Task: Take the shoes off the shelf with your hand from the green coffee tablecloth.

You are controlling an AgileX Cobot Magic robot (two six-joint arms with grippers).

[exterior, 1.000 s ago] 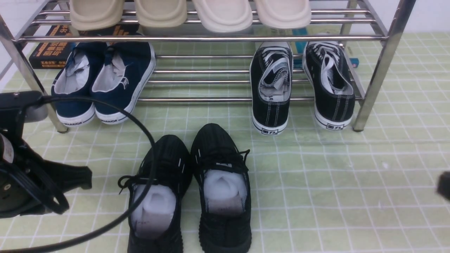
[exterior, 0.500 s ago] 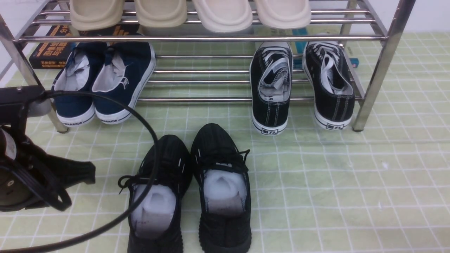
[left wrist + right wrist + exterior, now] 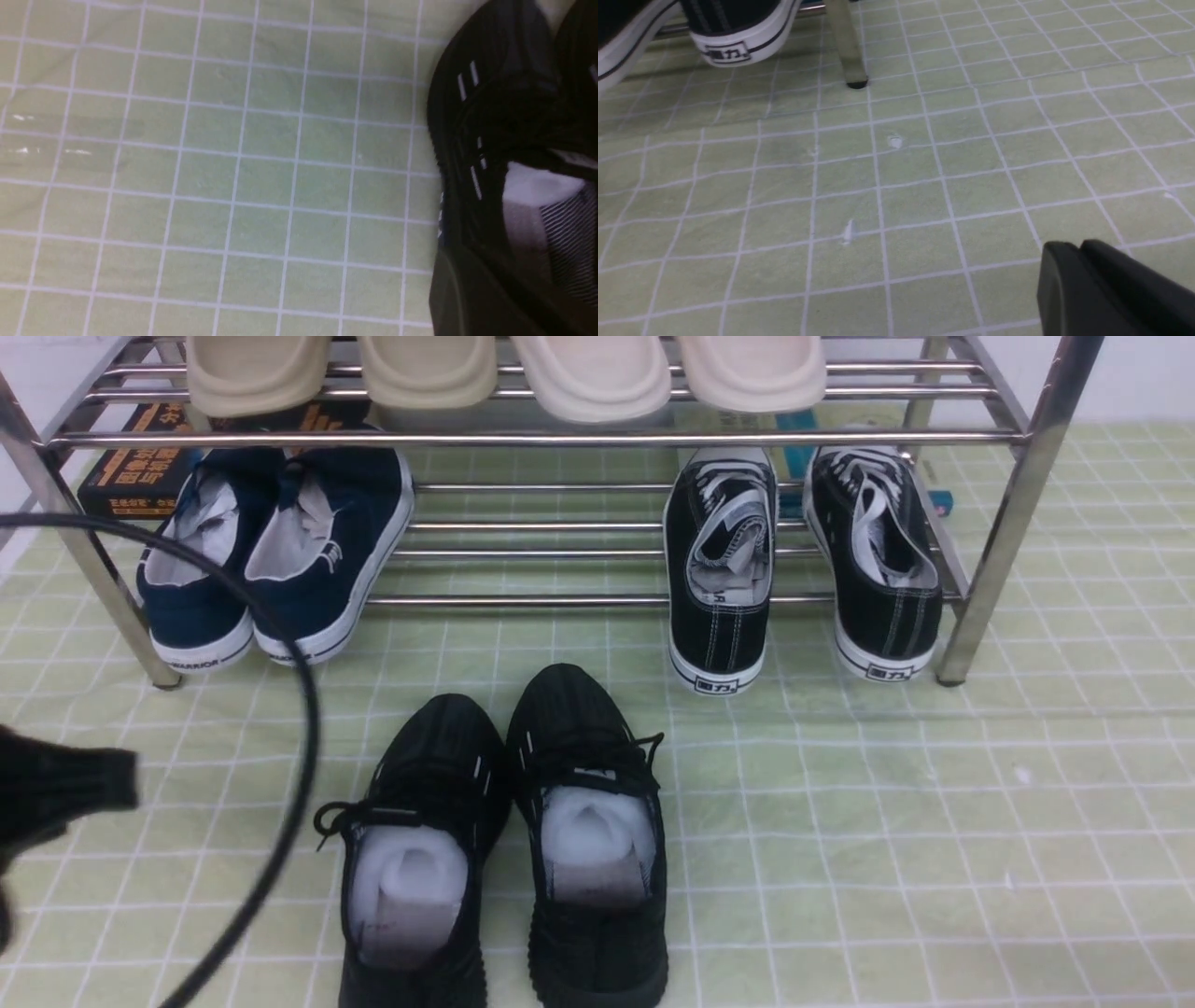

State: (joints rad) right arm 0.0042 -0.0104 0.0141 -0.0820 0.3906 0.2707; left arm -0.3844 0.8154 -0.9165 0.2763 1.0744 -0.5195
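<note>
The black knit sneakers (image 3: 509,840) were seen side by side on the green checked tablecloth (image 3: 887,821), just in front of the chrome shoe rack (image 3: 1018,504) and off its rails. The left gripper (image 3: 56,793), left of the sneakers, was closed and empty. The right gripper's fingers (image 3: 1092,284) were seen pressed nearly together above bare cloth, with nothing held.

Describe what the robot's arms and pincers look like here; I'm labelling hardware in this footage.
Little shows. The left pincer is a matte black, bulky block at the front view's edge, with a thick black cable looping past it. The right pincer shows only in its wrist view: smooth black fingers with rounded tips. No markings visible.
</note>
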